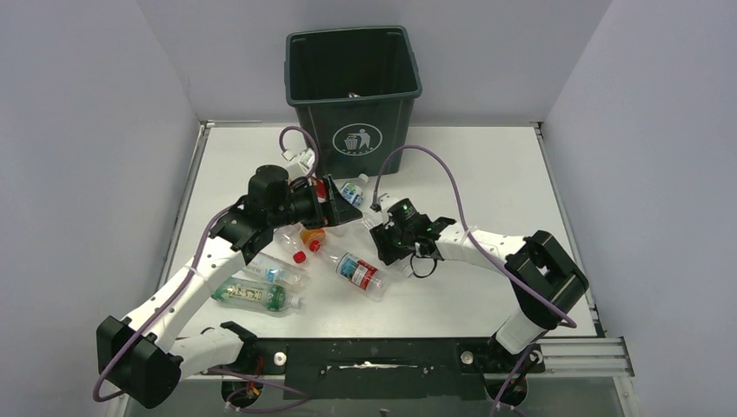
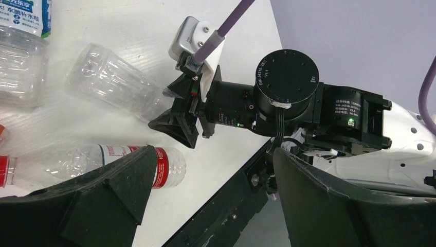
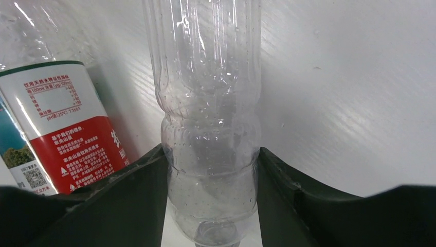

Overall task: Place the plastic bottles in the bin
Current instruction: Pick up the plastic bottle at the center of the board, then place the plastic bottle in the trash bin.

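The right claw (image 3: 211,164) is clenched on a clear bottle (image 3: 205,77) that carries no label. Both fingers press against its ribbed body, and it lies on the white surface (image 1: 487,174) near the middle. Just beside it lies a red-labelled bottle (image 3: 61,134). Its wrapper is white above and red below, with a small printed table, rows of Chinese characters too fine to read, a strip of green landscape and a QR code at the lower edge.

The left claw (image 2: 213,170) is released, its two black fingers wide apart with nothing between them. It faces the right arm's wrist. There a round black motor housing (image 2: 285,82) bears white lettering that begins "DM-J4310" and ends "V1.1". The block next to it carries a lit green lamp and print too small to make out.

At the top left of the left wrist view, a blue-labelled bottle (image 2: 25,15) shows blue characters reading 补水啦. In the top view, a green-labelled bottle (image 1: 252,294) lies near the left arm, and a red-capped bottle (image 1: 311,236) lies between the two claws.

The bin (image 1: 352,130) stands upright at the far edge of the surface, well apart from the clear bottle. On its front is a white figure dropping litter into a basket, and the line of characters beneath is illegible.
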You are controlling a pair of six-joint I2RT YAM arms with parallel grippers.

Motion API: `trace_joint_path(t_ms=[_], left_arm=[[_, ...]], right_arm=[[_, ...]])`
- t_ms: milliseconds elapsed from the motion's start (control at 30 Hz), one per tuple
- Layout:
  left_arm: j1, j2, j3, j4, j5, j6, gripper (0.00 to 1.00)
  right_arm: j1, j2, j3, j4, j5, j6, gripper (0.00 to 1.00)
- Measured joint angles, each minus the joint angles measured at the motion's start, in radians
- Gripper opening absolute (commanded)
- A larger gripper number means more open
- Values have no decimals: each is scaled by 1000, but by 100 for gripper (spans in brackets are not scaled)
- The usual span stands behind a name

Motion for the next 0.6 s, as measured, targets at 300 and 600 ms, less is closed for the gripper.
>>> trace_joint_path(t_ms=[300,600], left_arm=[[-18,10,0,14,-23,-23,84],[-31,29,-46,165,-22,-119,84]], right_arm=[[-3,-131,-10,-75,56,10,43],[-8,-292,71,-160,90,33,44]])
